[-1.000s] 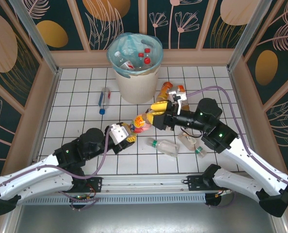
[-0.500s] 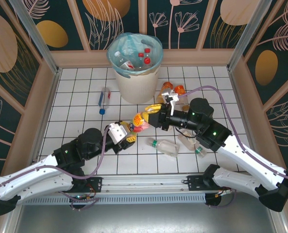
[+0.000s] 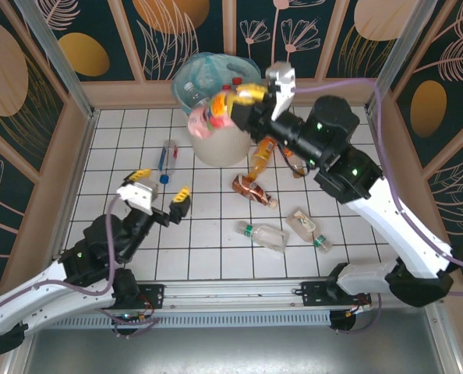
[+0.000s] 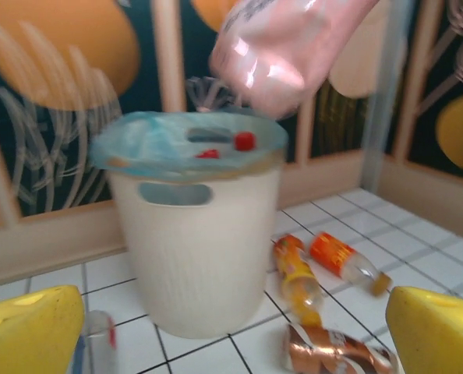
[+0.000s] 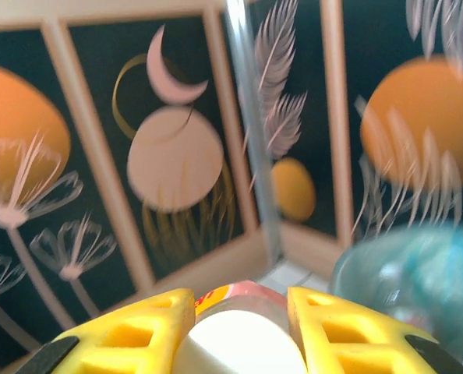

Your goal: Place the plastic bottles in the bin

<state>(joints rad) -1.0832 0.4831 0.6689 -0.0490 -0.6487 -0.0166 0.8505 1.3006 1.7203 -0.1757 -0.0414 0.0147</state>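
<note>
Nearest, the left gripper [image 3: 160, 185] hangs wide open and empty above the white tiles [image 3: 114, 140]. Beyond, the right gripper [image 3: 235, 101] clamps a clear pink-labelled plastic bottle [image 3: 203, 118], poised above the round off-white, teal-lined bin [image 3: 220, 152] for dropping.

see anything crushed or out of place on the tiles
Yes: the brown bottle lying beside the bin looks crumpled, its label wrinkled. A clear bottle nearer the arms also lies on its side. Nothing looks spilled.
</note>
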